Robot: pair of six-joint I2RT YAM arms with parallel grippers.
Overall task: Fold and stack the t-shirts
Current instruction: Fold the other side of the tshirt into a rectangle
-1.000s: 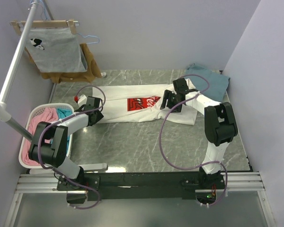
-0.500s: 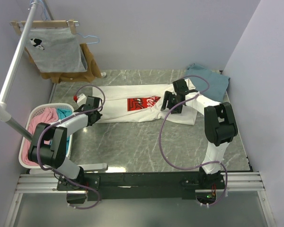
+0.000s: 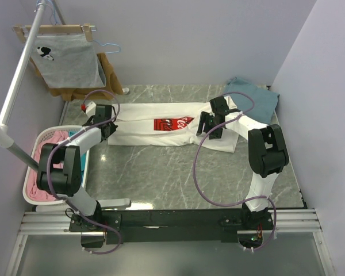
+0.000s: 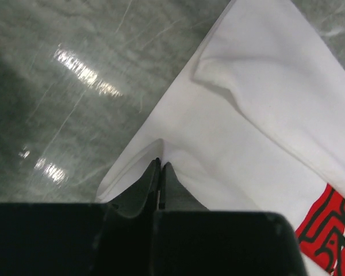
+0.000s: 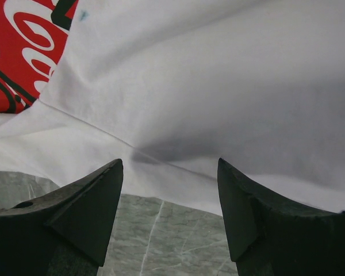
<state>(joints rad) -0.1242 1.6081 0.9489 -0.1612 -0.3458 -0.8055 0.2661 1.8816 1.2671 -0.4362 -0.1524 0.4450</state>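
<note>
The white t-shirt [image 3: 149, 129] with a red logo [image 3: 173, 123] lies spread lengthwise across the far half of the marble table. My left gripper [image 3: 105, 119] is shut on the shirt's left edge; the left wrist view shows the jaws [image 4: 160, 165] pinching a ridge of white cloth [image 4: 259, 115]. My right gripper [image 3: 209, 127] hangs open over the shirt's near right edge; in the right wrist view [image 5: 169, 168] nothing is between its fingers and white cloth [image 5: 218, 86] lies just beyond them. The teal-blue t-shirt [image 3: 254, 98] lies folded at the back right corner.
A white laundry basket [image 3: 29, 192] with pink and teal clothes stands at the table's left edge. A grey shirt [image 3: 69, 60] and a brown garment [image 3: 108, 80] hang from a rail [image 3: 17, 80] at the back left. Bare marble [image 3: 178, 172] lies in front of the shirt.
My left gripper has moved away and to the left, carrying the shirt's left edge with it; the shirt now lies narrower and its logo is partly folded over. The right arm has barely moved.
</note>
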